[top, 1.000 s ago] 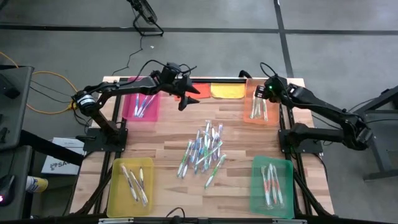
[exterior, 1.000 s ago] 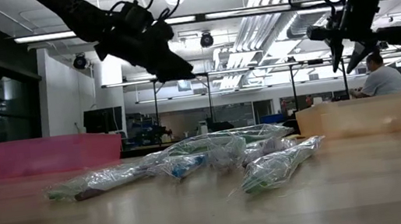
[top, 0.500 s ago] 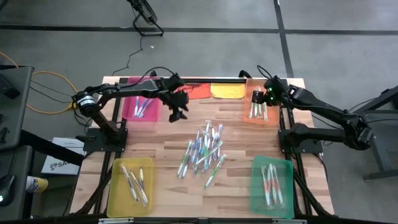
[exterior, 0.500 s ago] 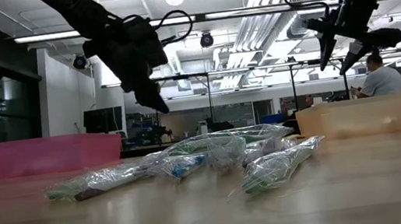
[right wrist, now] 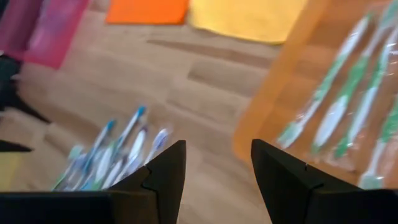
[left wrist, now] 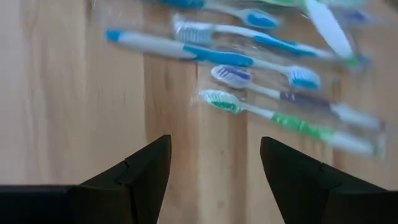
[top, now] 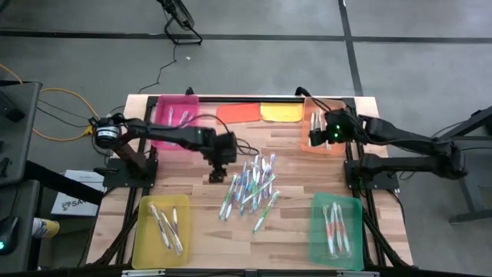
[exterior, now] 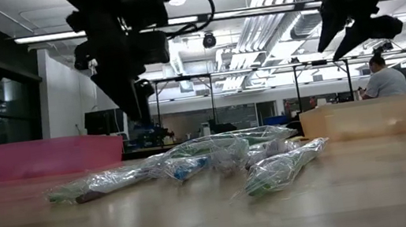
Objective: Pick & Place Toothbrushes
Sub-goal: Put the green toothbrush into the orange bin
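So my left jaws (top: pixel 216 175) are hanging over the table (top: pixel 292 161) right at the edge of the toothbrushes (top: pixel 252 187) pile, spread wide with nothing in them. Through my left wrist camera the wrapped brushes lie just ahead of the jaw tips: a green one (left wrist: pixel 292 123) nearest, a purple one (left wrist: pixel 283 95) behind it, a blue one (left wrist: pixel 211 55) past that. My right jaws (top: pixel 314 137) sit above the inner edge of the orange tray (top: pixel 306 146), also open and empty, with green-handled brushes (right wrist: pixel 339 109) lying in that tray off to one side of them. The loose pile is well apart from my right jaws, out in the middle of the table. More brushes sit in the pink tray (top: pixel 159 140), yellow tray (top: pixel 142 231) and green tray (top: pixel 315 231)
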Controlling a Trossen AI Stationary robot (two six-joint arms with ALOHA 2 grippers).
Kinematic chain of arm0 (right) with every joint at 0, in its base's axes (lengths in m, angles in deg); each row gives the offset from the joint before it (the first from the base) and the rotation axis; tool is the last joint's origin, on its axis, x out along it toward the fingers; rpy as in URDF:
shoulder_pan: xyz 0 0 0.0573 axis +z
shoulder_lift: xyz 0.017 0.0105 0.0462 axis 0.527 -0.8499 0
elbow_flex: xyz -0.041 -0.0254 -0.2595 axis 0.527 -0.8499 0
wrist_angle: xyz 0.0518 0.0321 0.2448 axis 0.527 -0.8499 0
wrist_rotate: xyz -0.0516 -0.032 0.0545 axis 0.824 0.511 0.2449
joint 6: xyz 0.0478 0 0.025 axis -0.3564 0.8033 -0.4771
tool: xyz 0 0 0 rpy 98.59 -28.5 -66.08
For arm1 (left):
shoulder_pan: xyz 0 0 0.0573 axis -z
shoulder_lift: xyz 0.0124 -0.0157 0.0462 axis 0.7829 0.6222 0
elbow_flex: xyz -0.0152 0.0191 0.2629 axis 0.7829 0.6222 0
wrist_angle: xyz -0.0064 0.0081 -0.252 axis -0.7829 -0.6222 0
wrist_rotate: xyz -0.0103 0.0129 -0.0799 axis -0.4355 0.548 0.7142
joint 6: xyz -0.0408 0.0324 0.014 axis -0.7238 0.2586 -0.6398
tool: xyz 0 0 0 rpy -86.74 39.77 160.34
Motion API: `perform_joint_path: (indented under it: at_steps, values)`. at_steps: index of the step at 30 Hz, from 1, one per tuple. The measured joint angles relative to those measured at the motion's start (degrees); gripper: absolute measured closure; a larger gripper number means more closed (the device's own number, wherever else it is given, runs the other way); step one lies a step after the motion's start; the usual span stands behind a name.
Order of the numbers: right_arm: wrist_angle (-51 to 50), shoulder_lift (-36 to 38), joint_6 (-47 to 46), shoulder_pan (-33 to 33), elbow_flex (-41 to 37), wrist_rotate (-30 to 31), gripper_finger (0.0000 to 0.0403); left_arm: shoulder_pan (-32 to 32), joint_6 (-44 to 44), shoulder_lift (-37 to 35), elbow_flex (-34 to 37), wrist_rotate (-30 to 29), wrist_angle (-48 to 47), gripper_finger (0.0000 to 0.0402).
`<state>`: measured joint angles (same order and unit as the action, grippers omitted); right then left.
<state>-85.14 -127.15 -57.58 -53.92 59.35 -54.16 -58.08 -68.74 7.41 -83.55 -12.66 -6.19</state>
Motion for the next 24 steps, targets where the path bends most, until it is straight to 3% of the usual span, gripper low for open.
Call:
perform_joint_path:
  at_steps: [5, 10, 17, 24]
  values:
    - [0.0, 1.2, -3.1, 8.1, 0.0, 2.7, 0.0228, 7.0, -21.8, 0.0, 0.0, -9.3, 0.0, 0.0161]
    - [0.0, 1.3, -6.3, 16.3, 0.0, 6.1, 0.0228, 12.8, -35.6, 0.0, 0.0, -15.8, -0.1, 0.0161]
    - [0.1, 1.3, -11.9, 27.2, 0.0, 11.1, 0.0228, 16.8, -43.8, 1.7, 0.0, -22.1, -0.5, 0.0161]
    - [0.2, 1.3, -17.0, 36.0, 0.0, 15.9, 0.0228, 16.7, -46.1, 6.7, 0.1, -20.9, 2.6, 0.0161]
